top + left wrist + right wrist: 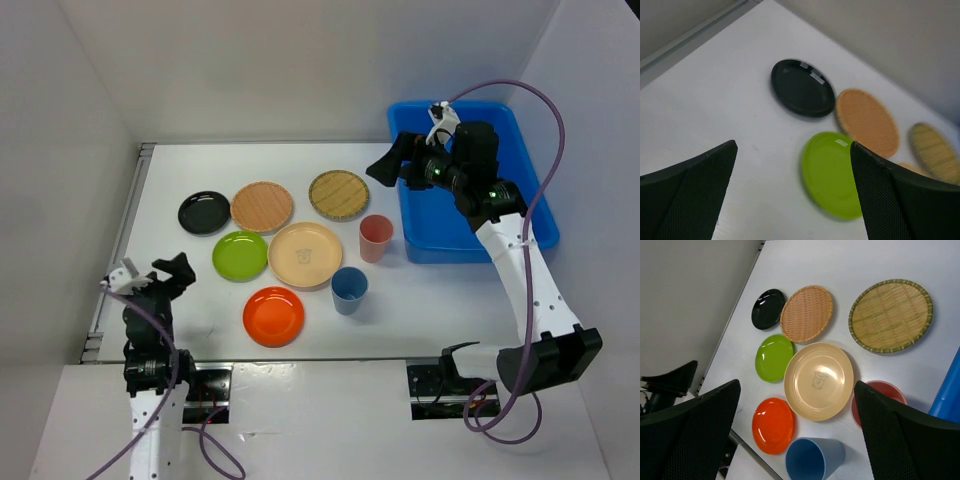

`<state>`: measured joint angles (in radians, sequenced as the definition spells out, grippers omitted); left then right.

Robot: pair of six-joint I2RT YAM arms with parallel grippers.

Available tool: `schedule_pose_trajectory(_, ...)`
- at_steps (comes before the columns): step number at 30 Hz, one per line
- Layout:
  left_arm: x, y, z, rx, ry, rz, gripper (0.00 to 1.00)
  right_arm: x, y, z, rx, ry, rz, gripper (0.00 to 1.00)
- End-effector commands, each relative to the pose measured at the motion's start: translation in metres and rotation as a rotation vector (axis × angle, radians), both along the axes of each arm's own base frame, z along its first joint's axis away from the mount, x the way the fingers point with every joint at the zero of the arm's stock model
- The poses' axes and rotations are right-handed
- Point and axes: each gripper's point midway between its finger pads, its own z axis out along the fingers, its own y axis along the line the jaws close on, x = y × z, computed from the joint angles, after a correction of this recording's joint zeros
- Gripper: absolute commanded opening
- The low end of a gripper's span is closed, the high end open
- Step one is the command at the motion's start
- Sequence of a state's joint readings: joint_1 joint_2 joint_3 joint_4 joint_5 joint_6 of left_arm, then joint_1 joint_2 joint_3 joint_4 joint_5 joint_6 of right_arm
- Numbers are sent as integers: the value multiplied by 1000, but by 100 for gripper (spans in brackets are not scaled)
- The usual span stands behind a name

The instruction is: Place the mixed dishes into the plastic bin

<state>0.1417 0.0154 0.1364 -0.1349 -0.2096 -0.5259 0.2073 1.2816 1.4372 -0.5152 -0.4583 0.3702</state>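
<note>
**Top external view: left end effector (150, 277) and right end effector (395, 160) both gaping wide, gripping nothing**

The left end effector is hanging low over the near left corner of the desk (200, 170). Its two fingers are spread wide apart with only bare surface between them. In the left wrist view it is facing the black plate (204, 212) and the lime green plate (240, 255).

The right end effector is hovering above the far left rim of the plastic bin (455, 248). Its fingers are likewise standing wide and empty, and it is pointing leftward toward the dishes.

The bin is sitting at the far right corner of the desk. All eight dishes are lying outside it, clustered mid-desk.

- **Far row:** the black plate is lying nearest the left edge and touching the light woven plate (262, 206). The bamboo plate (339, 194) is lying further right.
- **Middle row:** the lime green plate is touching the cream plate (306, 254). The pink cup (376, 238) is standing upright just beside it, between the plates and the bin.
- **Near side:** the orange plate (273, 316) is resting close to the near edge, and the blue cup (349, 290) is standing upright to its right.
</note>
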Motion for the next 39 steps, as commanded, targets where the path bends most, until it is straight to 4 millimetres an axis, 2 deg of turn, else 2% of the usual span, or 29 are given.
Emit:
schedule_pose_trajectory(1, -28, -6, 107, -273, -372, 28, 100, -13, 1, 21, 38, -80, 6, 99)
schedule_pose_trajectory(3, -38, -8, 126, -393, -429, 38, 100, -16, 9, 22, 72, -92, 33, 99)
schedule_pose_trajectory(4, -42, -10, 140, -545, -502, 30, 100, -19, 11, 22, 85, -96, 46, 99)
schedule_pose_trajectory(5, -49, -13, 166, -604, -609, -5, 100, -24, 19, 20, 98, -103, 75, 99)
schedule_pose_trajectory(6, -51, -16, 179, -659, -663, -41, 100, -26, 23, 18, 111, -93, 81, 99)
schedule_pose_trajectory(7, -52, -24, 188, -720, -698, -99, 100, -27, 26, 18, 117, -87, 79, 99)
schedule_pose_trajectory(8, -53, -28, 195, -881, -750, -146, 100, -26, 27, 24, 115, -102, 68, 99)
schedule_pose_trajectory(9, -48, -31, 193, -959, -773, -183, 100, -31, 32, 24, 110, -90, 77, 99)
schedule_pose_trajectory(10, -47, -42, 195, -1012, -770, -260, 100, -26, 31, 19, 101, -66, 66, 88)
schedule_pose_trajectory(11, -47, -47, 199, -1041, -786, -311, 100, -30, 35, 21, 100, -62, 78, 81)
schedule_pose_trajectory(12, -57, -53, 216, -984, -851, -388, 100, -27, 36, 15, 94, -41, 77, 72)
schedule_pose_trajectory(13, -52, -59, 211, -965, -817, -410, 100, -28, 38, 9, 83, -14, 75, 45)
schedule_pose_trajectory(14, -54, -61, 214, -946, -805, -414, 100, -26, 39, 0, 73, 20, 74, 27)
schedule_pose_trajectory(17, -63, -75, 224, -822, -776, -472, 100, -28, 39, -22, -4, 82, 50, 0)
schedule_pose_trajectory(19, -68, -85, 230, -760, -771, -524, 100, -25, 32, -34, -82, 90, 26, 0)
schedule_pose_trajectory(20, -62, -88, 225, -765, -737, -535, 100, -31, 33, -44, -113, 131, 43, 5)
schedule_pose_trajectory(22, -62, -110, 234, -630, -666, -638, 100, -34, 28, -59, -166, 175, 49, 13)
schedule_pose_trajectory(23, -72, -119, 255, -486, -657, -680, 100, -38, 30, -62, -177, 189, 54, 16)
schedule_pose_trajectory(24, -50, -126, 250, -439, -533, -701, 100, -42, 27, -68, -209, 203, 50, 21)
schedule_pose_trajectory(25, -41, -134, 239, -395, -389, -729, 100, -48, 32, -72, -229, 211, 61, 33)
schedule_pose_trajectory(26, -35, -147, 256, -243, -300, -832, 100, -49, 30, -76, -267, 212, 44, 35)
schedule_pose_trajectory(27, -30, -150, 243, -239, -193, -858, 100, -60, 35, -83, -308, 228, 69, 35)
schedule_pose_trajectory(28, -32, -159, 244, -218, -158, -936, 100, -65, 35, -87, -335, 239, 67, 41)
schedule_pose_trajectory(30, -24, -163, 246, -215, -140, -983, 100, -74, 33, -99, -404, 256, 62, 43)
schedule_pose_trajectory(31, -23, -166, 241, -240, -127, -1009, 100, -86, 38, -112, -447, 292, 95, 44)
schedule_pose_trajectory(33, -27, -177, 230, -334, -75, -1091, 100, -95, 40, -124, -500, 317, 99, 47)
schedule_pose_trajectory(34, -24, -178, 216, -375, -34, -1099, 100, -106, 46, -132, -532, 339, 123, 48)
schedule_pose_trajectory(38, -34, -190, 193, -464, 68, -1174, 100, -123, 58, -134, -523, 356, 141, 48)
schedule_pose_trajectory(39, -35, -191, 186, -493, 90, -1182, 100, -133, 64, -133, -493, 374, 171, 48)
